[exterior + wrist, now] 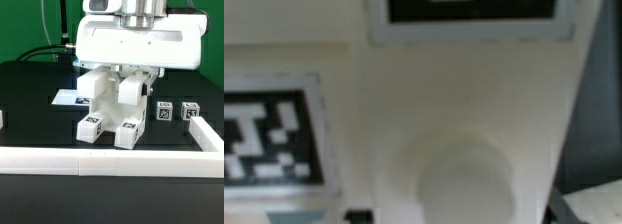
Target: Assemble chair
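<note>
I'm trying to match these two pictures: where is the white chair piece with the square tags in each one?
Exterior view: the chair piece stands mid-picture, under the arm, behind the border rail.
Wrist view: the chair piece fills nearly the whole picture, very close.
Shared landmark: its black-and-white square tags.

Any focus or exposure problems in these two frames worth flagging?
Wrist view: out of focus throughout; the chair fills the frame at very close range and its tag is smeared. Exterior view: sharper but coarse; the white arm looks nearly blown out against the dark table.
</note>
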{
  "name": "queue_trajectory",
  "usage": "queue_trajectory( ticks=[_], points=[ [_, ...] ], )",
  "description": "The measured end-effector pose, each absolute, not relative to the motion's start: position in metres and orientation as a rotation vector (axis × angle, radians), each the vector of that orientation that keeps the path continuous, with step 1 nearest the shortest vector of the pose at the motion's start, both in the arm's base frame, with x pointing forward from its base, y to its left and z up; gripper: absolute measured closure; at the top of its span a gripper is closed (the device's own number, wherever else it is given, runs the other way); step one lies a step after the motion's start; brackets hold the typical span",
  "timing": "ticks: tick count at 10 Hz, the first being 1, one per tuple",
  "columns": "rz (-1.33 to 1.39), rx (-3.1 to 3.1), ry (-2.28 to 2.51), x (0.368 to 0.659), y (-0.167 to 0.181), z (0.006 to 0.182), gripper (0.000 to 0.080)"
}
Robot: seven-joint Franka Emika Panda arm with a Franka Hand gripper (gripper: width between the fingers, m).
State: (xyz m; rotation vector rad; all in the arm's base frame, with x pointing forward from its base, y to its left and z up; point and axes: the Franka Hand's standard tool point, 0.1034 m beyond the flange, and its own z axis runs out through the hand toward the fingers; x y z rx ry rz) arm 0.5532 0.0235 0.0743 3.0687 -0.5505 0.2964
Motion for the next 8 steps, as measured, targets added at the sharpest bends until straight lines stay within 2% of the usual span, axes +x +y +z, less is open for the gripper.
queue_trajectory(
  ticks=[7,8],
  points=[
    [0.315,3.068,-0.528,0.5553,0.0220,0.0745,0.0514],
    [0.314,3.069,-0.513,0.5553,0.0205,0.0745,0.0441]
  ],
)
